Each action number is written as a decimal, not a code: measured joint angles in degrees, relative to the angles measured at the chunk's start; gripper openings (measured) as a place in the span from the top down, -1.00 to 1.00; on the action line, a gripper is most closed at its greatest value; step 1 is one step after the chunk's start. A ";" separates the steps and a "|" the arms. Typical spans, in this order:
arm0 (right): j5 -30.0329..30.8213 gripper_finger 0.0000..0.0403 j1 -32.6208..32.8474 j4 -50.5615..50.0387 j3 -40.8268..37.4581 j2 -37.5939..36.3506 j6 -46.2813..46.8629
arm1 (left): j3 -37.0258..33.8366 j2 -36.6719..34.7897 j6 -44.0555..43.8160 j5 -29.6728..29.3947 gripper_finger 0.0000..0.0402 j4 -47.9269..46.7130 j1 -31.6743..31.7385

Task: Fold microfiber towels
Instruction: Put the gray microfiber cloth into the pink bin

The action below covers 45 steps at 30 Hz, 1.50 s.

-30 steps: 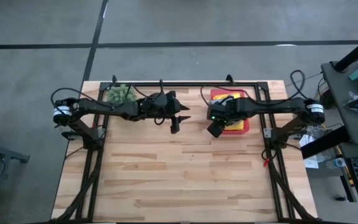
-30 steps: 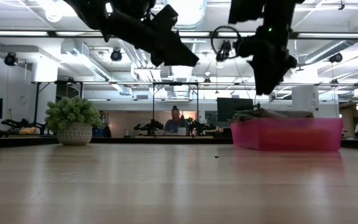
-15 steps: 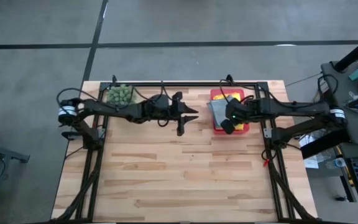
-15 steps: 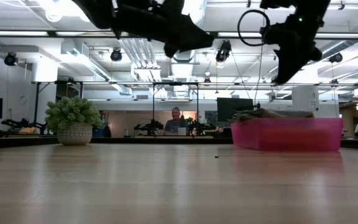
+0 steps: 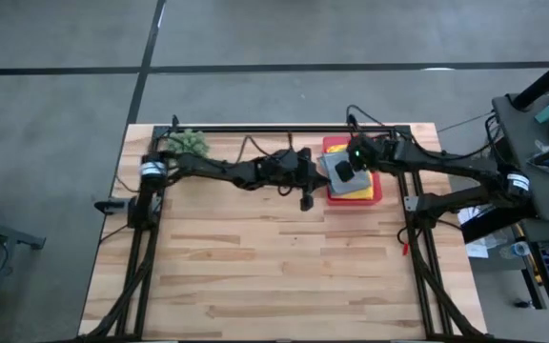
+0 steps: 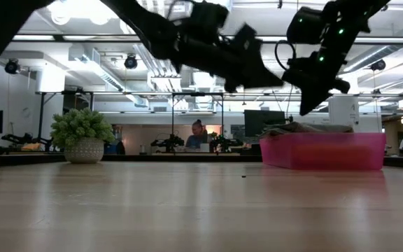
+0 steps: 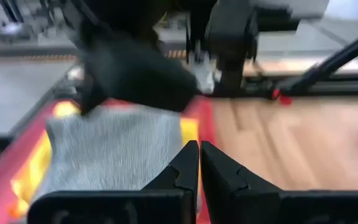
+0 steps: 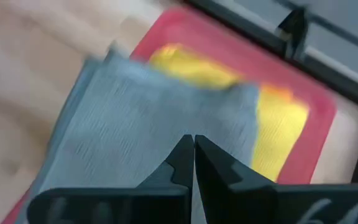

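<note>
The tray (image 5: 375,195) is set at the rear of the tabletop (image 5: 284,276), right of centre, and the potted plant (image 5: 189,143) is placed at the rear left corner. A stack of towels (image 5: 335,171) is laid in the tray, its top towel overhanging the tray's left edge. The left claw (image 5: 306,202) is held just left of the tray; the right claw (image 5: 345,173) is positioned above the stack.

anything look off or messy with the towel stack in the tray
The grey towel on top lies skewed, one edge hanging over the pink tray rim, with the yellow towel showing beneath. Nothing looks spilled or damaged.
</note>
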 joint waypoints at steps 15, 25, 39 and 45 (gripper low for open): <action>2.07 0.96 -8.08 7.64 -0.23 10.39 -7.61 | 11.99 16.63 -0.36 -0.08 1.00 -0.02 0.04; 6.92 0.96 -8.08 4.98 -0.30 11.04 -6.55 | 12.39 17.61 -0.55 -0.13 1.00 -3.23 0.17; 0.66 0.96 -6.43 4.10 2.79 3.56 -6.87 | 12.17 11.55 -0.19 -0.15 1.00 -8.94 0.11; -11.27 0.96 -4.52 11.47 2.13 2.94 -7.31 | 10.35 5.18 4.18 -1.06 1.00 -18.01 0.11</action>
